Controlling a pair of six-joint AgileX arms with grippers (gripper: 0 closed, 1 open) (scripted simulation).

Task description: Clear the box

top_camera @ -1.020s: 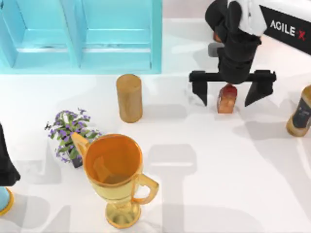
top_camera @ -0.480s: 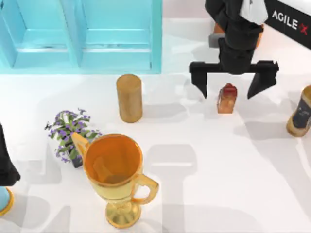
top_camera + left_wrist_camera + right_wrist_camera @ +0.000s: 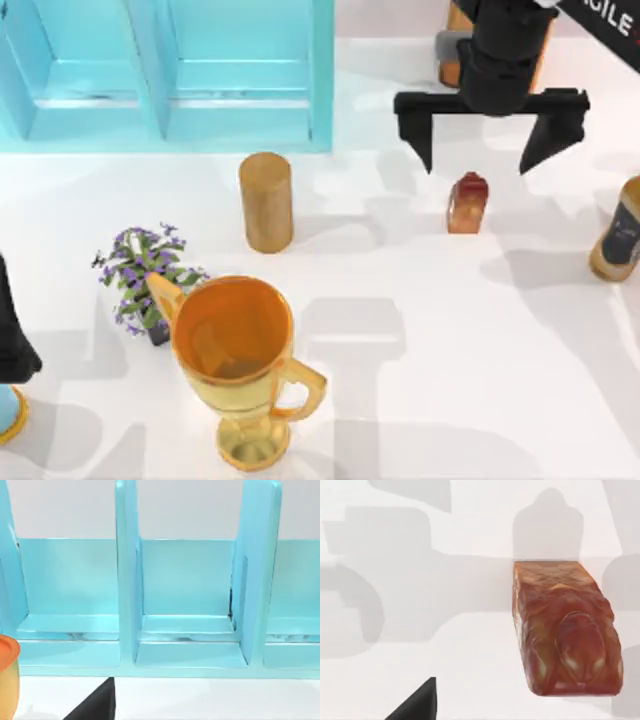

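Note:
An orange-brown box point(image 3: 457, 45) stands at the table's back right, mostly hidden behind my right arm. My right gripper point(image 3: 477, 165) hangs open in front of it, fingers spread wide with nothing between them. Just in front of the gripper, a small red-brown block with a rounded top point(image 3: 467, 203) stands alone on the white table. In the right wrist view this block point(image 3: 565, 630) shows a swirled grain, and one black fingertip point(image 3: 417, 705) shows away from it. My left arm point(image 3: 12, 340) is parked at the table's left edge, its fingertip point(image 3: 95, 705) facing the shelf.
A turquoise shelf cabinet point(image 3: 165, 75) spans the back left. A tan wooden cylinder point(image 3: 266, 200), a pot of purple flowers point(image 3: 148, 280) and a golden trophy cup point(image 3: 235, 360) stand left of centre. A bottle point(image 3: 620, 235) stands at the right edge.
My right gripper has drawn back from the red-brown block toward the table's rear, staying open. The block stays put, and more of the box shows.

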